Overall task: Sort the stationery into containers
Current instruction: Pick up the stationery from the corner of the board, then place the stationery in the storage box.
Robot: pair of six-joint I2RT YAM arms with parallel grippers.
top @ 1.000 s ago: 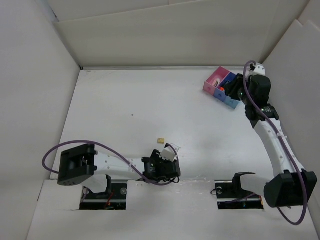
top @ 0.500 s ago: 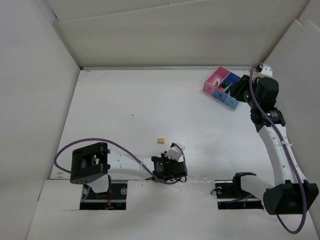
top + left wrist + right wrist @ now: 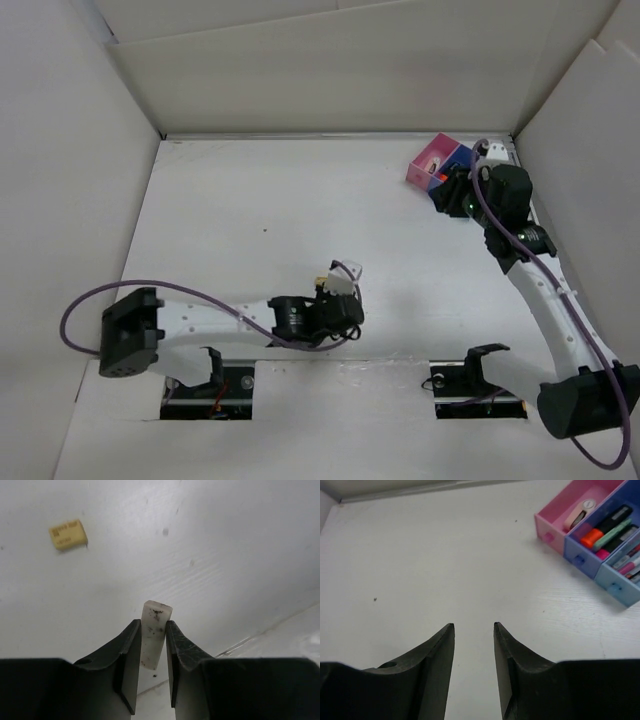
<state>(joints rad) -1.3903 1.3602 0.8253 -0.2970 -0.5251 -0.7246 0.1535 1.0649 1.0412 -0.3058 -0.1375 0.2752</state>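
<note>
My left gripper is shut on a small off-white eraser block with dark smudges and holds it just above the white table. A yellowish eraser lies on the table ahead and to the left of it. From above, the left gripper is near the front middle, right beside that yellowish eraser. My right gripper is open and empty, just left of the three-compartment tray. The tray's pink bin holds a beige object, the dark blue bin markers, the light blue bin pens.
White cardboard walls enclose the table on the left, back and right. The tray sits in the far right corner, close to the right wall, partly hidden by the right wrist. A front ledge runs between the arm bases.
The left arm has swung and its gripper has moved up toward the yellowish eraser. The right gripper has moved a little toward the left.
</note>
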